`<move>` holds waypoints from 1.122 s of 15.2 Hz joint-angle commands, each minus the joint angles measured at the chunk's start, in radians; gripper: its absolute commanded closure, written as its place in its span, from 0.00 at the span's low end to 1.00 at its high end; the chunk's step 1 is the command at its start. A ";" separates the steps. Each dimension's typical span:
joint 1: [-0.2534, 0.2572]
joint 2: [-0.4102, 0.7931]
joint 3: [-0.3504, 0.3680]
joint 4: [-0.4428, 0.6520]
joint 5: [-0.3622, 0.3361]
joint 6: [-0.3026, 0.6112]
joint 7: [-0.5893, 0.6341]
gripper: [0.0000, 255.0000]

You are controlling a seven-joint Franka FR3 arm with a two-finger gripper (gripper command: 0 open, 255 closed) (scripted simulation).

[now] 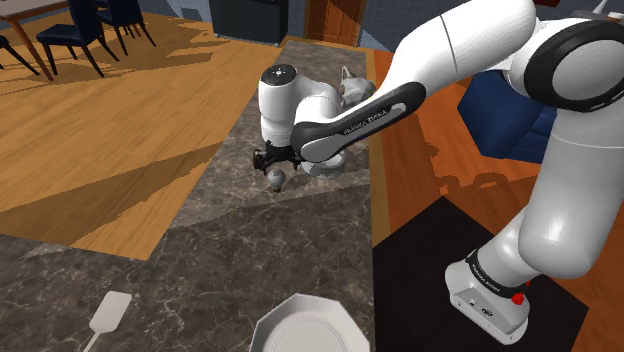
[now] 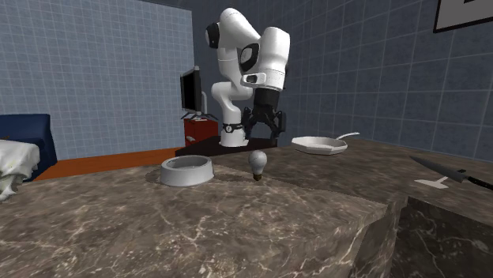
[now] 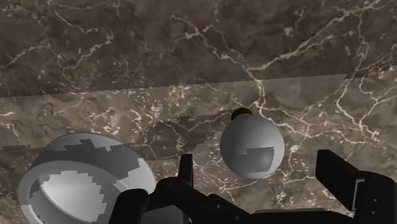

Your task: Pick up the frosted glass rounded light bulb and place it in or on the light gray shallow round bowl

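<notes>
Your tool [image 2: 267,134] hangs with its fingers spread wide, holding and touching nothing, straight above the light bulb [image 2: 257,163] with a clear gap between them. You have one bulb and one shallow round bowl [image 2: 187,170], both on the dark marble bench [image 2: 158,229], the bowl near the bulb on the second exterior view's left; one white frying pan and one spatula [image 1: 105,318] lie well apart from them at the shoulder view's bottom edge. The bulb stands on the bench with its long axis about upright, dark base down and round globe facing up at your tool.
</notes>
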 commanded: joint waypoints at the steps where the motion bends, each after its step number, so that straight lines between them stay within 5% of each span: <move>1: 0.019 0.044 -0.012 0.048 -0.019 -0.009 0.017 0.00; 16: 0.030 0.113 -0.043 0.048 -0.066 0.053 0.044 0.00; 17: 0.030 0.113 -0.043 0.048 -0.066 0.053 0.044 1.00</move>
